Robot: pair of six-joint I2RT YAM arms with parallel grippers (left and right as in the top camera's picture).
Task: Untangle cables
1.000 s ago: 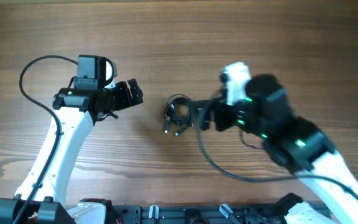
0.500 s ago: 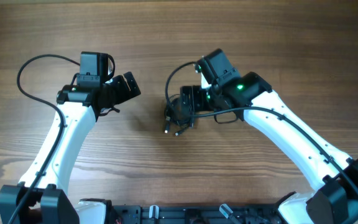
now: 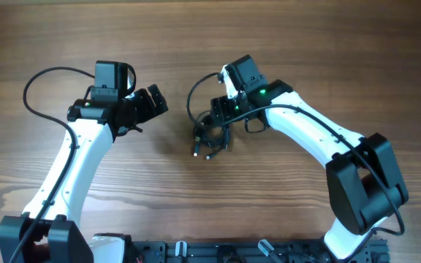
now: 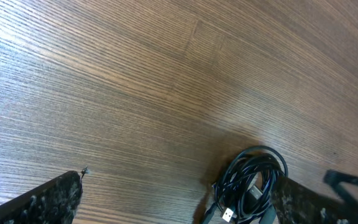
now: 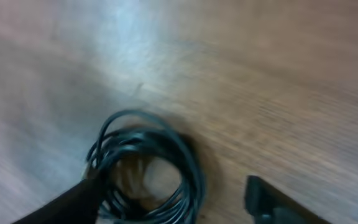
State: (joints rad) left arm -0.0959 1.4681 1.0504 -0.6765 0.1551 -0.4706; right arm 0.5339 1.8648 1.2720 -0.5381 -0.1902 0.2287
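Cables (image 3: 209,135) lie at the overhead frame's centre on the wooden table (image 3: 305,44). The left arm (image 3: 71,168) bends up from lower left, its gripper (image 3: 157,104) spread wide, aimed at them. The right gripper (image 3: 219,118) hangs over them, fingers (image 5: 73,202) apart. They form a small black coil with silvery plugs.

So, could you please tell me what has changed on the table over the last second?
The right arm swung round and brought the right gripper to the upper edge of the cables, jaws apart over them, nothing gripped yet. The cables lie where they were; the left gripper stayed put, jaws open.
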